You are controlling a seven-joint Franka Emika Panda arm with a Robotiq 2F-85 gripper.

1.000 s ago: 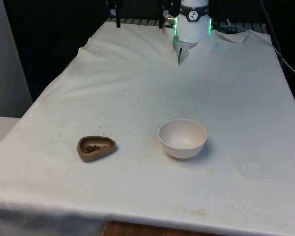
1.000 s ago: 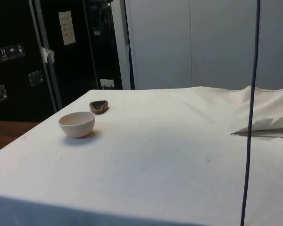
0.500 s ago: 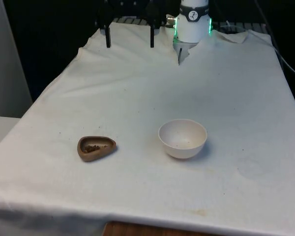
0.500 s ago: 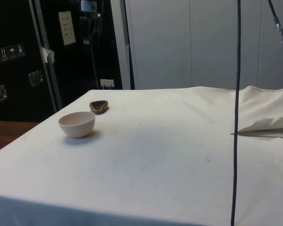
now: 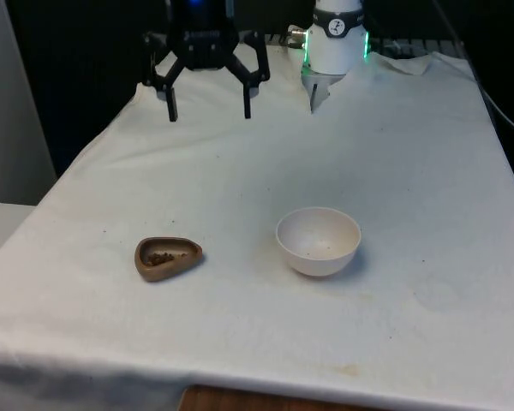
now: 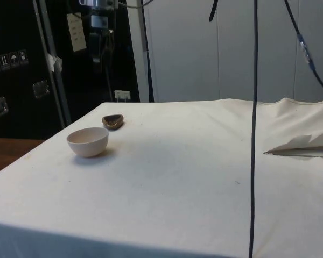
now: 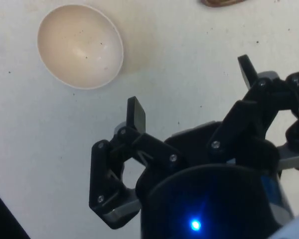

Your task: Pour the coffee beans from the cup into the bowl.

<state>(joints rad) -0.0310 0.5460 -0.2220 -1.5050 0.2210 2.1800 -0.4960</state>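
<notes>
The gripper (image 5: 208, 111) hangs high over the far part of the bench (image 5: 394, 171), on the front view's left, w/ its jaws wide apart & nothing between them. In the side view it (image 6: 103, 45) sits up by the dark cabinets. The small brown cup (image 5: 166, 258) lies on the white cloth near the front edge, on the front view's left, w/ a few coffee beans (image 5: 161, 257) inside. The white bowl (image 5: 318, 241) stands near it, to the front view's right, not touching. The bowl (image 7: 80, 46) looks bare inside in the wrist view. Gripper is well apart from both.
</notes>
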